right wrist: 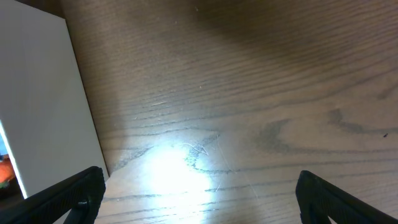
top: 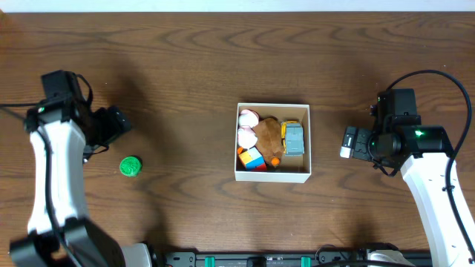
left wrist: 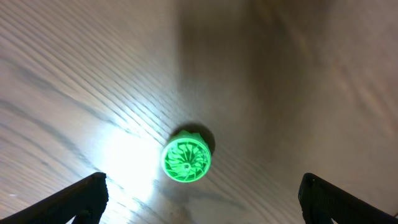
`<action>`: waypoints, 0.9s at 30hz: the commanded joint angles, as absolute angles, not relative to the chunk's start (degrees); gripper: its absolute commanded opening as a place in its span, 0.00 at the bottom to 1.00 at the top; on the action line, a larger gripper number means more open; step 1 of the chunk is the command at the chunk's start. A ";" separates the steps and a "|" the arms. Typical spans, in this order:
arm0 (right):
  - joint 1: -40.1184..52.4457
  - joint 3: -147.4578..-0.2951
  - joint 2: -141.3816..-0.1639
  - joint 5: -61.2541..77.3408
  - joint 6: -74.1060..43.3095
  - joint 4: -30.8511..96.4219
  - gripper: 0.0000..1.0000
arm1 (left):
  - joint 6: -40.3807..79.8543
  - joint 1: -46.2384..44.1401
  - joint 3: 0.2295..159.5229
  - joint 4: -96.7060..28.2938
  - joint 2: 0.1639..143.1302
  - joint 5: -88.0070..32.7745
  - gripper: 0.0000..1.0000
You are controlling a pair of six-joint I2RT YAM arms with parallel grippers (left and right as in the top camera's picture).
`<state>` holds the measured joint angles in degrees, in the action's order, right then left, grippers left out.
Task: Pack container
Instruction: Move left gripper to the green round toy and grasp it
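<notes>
The container (top: 272, 175) is a square white box with a tan inside, at the table's middle. It holds several small toys, among them a grey-yellow truck (top: 294, 138) and a coloured cube (top: 251, 159). Its white wall shows at the left of the right wrist view (right wrist: 37, 93). A green round toy (top: 130, 166) lies on the table at the left. In the left wrist view the green toy (left wrist: 186, 160) sits between and ahead of my open left gripper (left wrist: 202, 198). My right gripper (right wrist: 199, 198) is open and empty over bare wood right of the container.
The left arm (top: 56, 126) stands at the left edge and the right arm (top: 404, 141) at the right. The table is dark wood.
</notes>
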<state>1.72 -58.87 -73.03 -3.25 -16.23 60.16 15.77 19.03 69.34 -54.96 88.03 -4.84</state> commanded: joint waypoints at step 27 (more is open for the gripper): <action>1.34 -59.68 -72.29 -3.60 -15.77 60.27 0.99 | 14.04 19.16 59.13 -45.34 106.74 -12.01 0.98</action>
<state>1.72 -58.87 -73.03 -3.25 -16.23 60.23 14.79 19.03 61.25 -45.80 105.32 -11.42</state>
